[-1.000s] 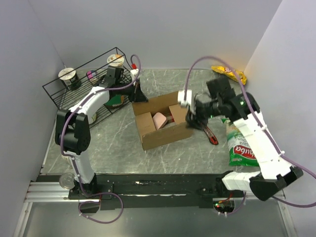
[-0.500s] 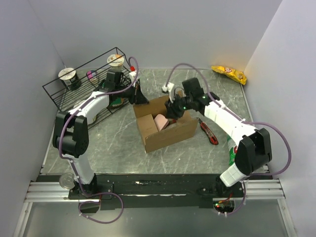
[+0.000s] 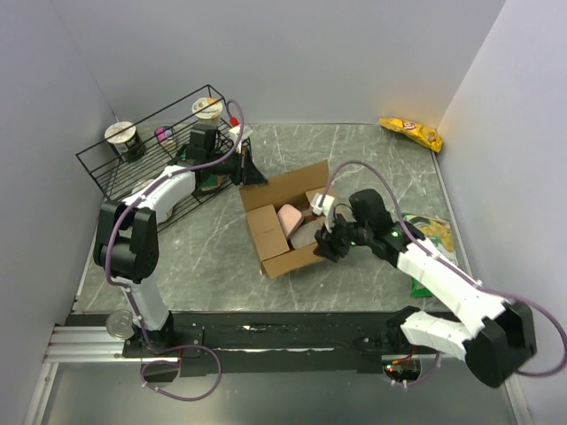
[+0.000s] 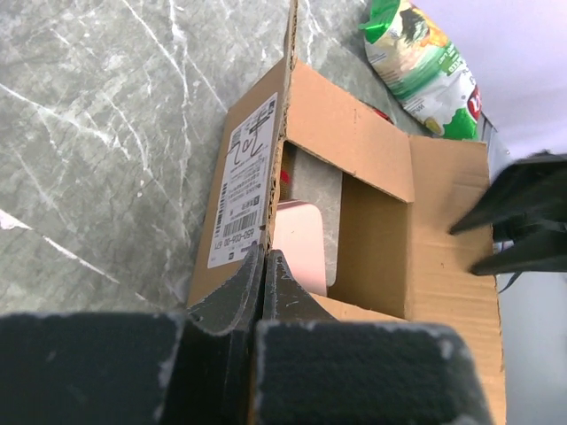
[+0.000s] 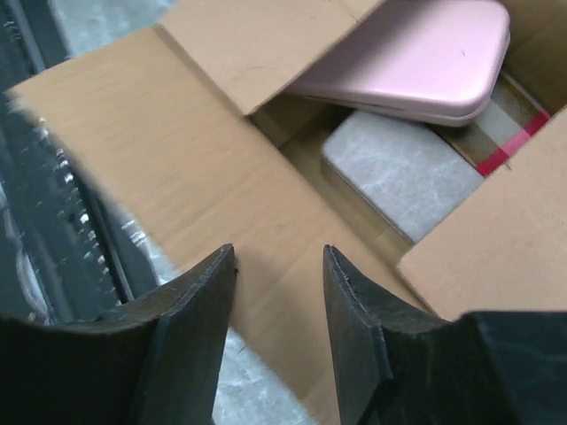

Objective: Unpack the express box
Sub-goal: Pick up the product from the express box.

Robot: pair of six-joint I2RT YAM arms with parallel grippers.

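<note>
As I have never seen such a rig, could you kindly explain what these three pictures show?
Two robot arms are bolted at the table's near edge. One picture looks down from above and behind them; the other two come from wrist cameras. On the table lie the open express box, a black wire rack holding cups, a green snack bag and a yellow bag. Inside the box are a pink case and a grey slab. The left claw is shut and seems to pinch the box's far edge; the right claw is open over a near flap, holding nothing.
</note>
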